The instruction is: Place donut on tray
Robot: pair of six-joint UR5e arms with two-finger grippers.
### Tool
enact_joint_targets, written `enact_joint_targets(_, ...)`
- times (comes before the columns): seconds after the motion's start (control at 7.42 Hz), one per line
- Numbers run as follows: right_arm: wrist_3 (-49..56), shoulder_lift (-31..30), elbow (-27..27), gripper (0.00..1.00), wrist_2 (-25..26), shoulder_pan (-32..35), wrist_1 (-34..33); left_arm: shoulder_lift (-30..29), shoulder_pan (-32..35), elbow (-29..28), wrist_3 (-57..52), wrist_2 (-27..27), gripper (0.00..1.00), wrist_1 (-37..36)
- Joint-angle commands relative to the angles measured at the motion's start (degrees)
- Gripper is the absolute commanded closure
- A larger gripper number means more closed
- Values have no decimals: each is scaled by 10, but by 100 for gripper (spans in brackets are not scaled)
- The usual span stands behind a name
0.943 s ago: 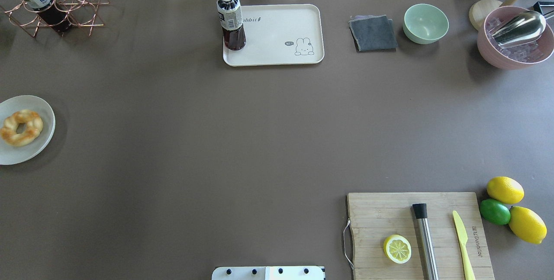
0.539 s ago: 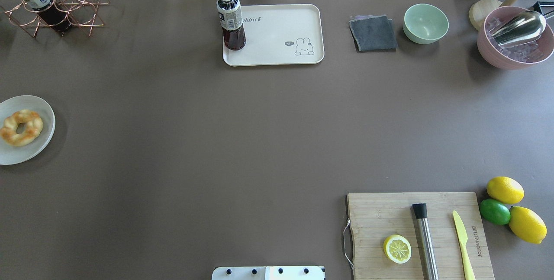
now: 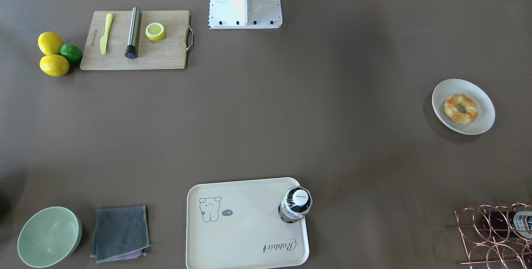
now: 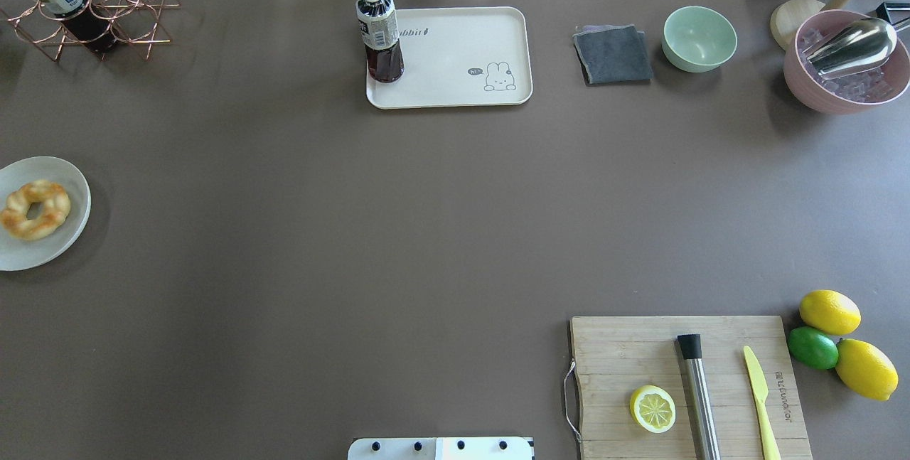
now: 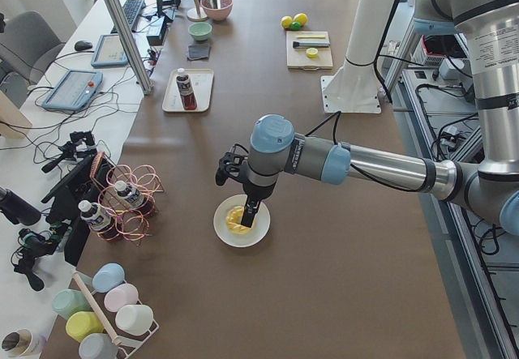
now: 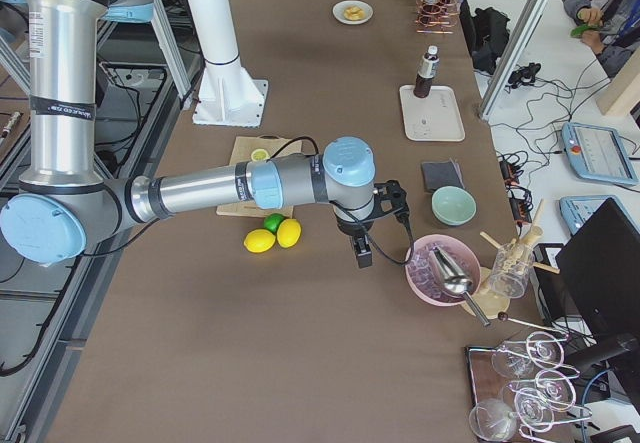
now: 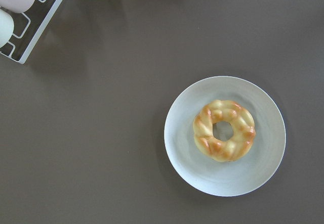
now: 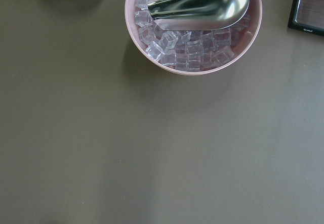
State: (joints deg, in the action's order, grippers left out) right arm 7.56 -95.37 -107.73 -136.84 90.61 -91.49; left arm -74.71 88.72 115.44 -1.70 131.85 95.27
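The donut [image 4: 34, 209], golden with orange-brown patches, lies on a round white plate [image 4: 67, 232] at the table's far left; it also shows in the left wrist view [image 7: 224, 130] and the front view [image 3: 460, 109]. The cream tray [image 4: 455, 62] with the rabbit drawing sits at the far middle of the table [image 3: 245, 223]. My left gripper [image 5: 247, 211] hangs just above the donut plate in the exterior left view only; I cannot tell if it is open or shut. My right gripper [image 6: 363, 256] hangs beside the pink ice bowl in the exterior right view only; I cannot tell its state.
A dark drink bottle [image 4: 380, 33] stands on the tray's left end. A copper wire rack [image 4: 106, 5] stands at the far left. A grey cloth [image 4: 613, 55], a green bowl [image 4: 699, 38] and a pink ice bowl [image 4: 846, 90] line the far right. A cutting board [image 4: 625, 353] with a lemon half [image 4: 652, 409] lies near right.
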Motion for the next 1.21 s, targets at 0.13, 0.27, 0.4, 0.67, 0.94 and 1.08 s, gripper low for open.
enact_joint_targets(0.13, -3, -2, 6, 0, 1, -3, 0, 1, 1, -4, -1, -46, 2, 0)
enact_joint_targets(0.27, -10, -2, 5, 0, 1, -9, 0, 8, 1, 0, -3, -42, 2, 0)
enact_joint_targets(0.4, -12, -2, 6, 0, 1, -13, 0, 11, 1, 0, -5, -41, 2, 1)
enact_joint_targets(0.67, -12, -3, 6, 0, 1, -13, 0, 11, 1, 0, -5, -41, 2, 1)
enact_joint_targets(0.94, -12, -3, 5, 0, 0, -15, 0, 12, -2, -3, -4, -27, 2, 0)
enact_joint_targets(1.08, -15, -3, 5, 0, 1, -18, 0, 12, -2, -3, -3, -27, 2, 0)
